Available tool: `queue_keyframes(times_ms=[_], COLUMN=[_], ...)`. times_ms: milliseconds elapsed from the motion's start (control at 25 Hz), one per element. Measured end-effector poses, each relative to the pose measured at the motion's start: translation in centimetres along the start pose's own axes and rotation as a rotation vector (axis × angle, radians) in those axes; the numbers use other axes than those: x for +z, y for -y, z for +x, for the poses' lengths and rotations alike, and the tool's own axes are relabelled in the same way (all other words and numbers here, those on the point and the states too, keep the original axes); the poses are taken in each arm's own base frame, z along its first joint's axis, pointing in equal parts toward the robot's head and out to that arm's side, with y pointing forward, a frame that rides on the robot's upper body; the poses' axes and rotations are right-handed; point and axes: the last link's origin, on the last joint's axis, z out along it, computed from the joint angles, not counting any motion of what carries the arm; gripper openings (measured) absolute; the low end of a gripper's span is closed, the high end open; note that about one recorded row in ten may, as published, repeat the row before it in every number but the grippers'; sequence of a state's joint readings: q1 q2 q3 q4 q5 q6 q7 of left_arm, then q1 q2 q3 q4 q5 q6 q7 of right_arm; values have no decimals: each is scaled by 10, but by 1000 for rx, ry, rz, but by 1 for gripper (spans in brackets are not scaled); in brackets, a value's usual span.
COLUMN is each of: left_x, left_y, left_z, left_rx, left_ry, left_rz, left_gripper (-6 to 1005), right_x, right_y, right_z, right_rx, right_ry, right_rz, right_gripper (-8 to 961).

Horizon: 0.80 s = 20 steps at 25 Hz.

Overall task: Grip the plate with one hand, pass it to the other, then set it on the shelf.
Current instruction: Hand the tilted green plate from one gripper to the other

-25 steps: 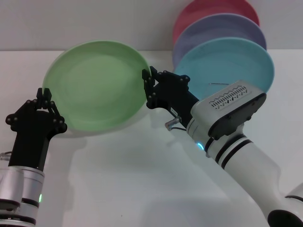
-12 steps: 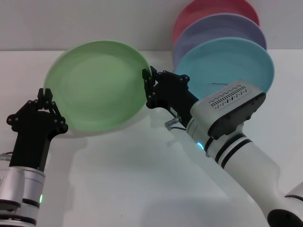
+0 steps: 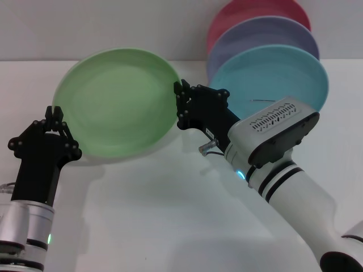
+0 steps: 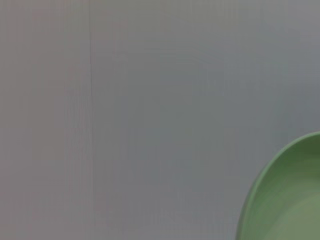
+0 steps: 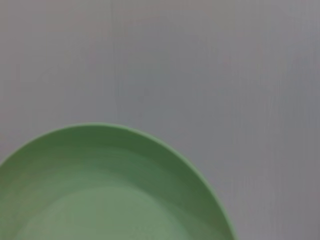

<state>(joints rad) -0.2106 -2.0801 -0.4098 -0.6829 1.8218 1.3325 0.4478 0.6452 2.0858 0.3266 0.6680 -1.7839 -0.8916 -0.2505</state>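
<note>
Holding: the light green plate (image 3: 116,102) is raised above the white table (image 3: 170,215), tilted with its hollow face toward the head camera, at the far left of the scene.
Right gripper: right gripper (image 3: 180,93) has its black fingers clamped on the plate's right rim; its white arm runs down to the near right.
Left gripper: left gripper (image 3: 55,113) sits at the plate's lower left rim, fingertips close together against the edge; whether they pinch the rim or only touch it I cannot tell.
Plate in wrist views: the left wrist view shows only a curved piece of the green rim (image 4: 280,200) against a plain grey wall; the right wrist view shows a broad arc of the same plate (image 5: 110,190) against the same wall.
Shelf: only a thin wire piece (image 3: 262,102) shows in front of the teal plate, too little to read its loops.
Other plates: a teal-blue plate (image 3: 272,73), a lavender plate (image 3: 266,31) and a red plate (image 3: 255,11) stand in a row at the far right, each overlapping the one behind.
</note>
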Motion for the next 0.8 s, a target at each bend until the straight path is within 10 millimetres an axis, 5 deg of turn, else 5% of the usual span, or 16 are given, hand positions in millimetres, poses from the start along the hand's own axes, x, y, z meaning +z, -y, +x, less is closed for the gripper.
queue_keyframes(times_ms=[800], left_x=[-1], left_y=[-1], left_z=[0], left_rx=[3], left_ry=[-1], left_rz=[-7], left_gripper=[133], right_x=[-1], right_y=[0], right_z=[0], right_rx=[3], right_ry=[3], right_rz=[5], right_gripper=[32])
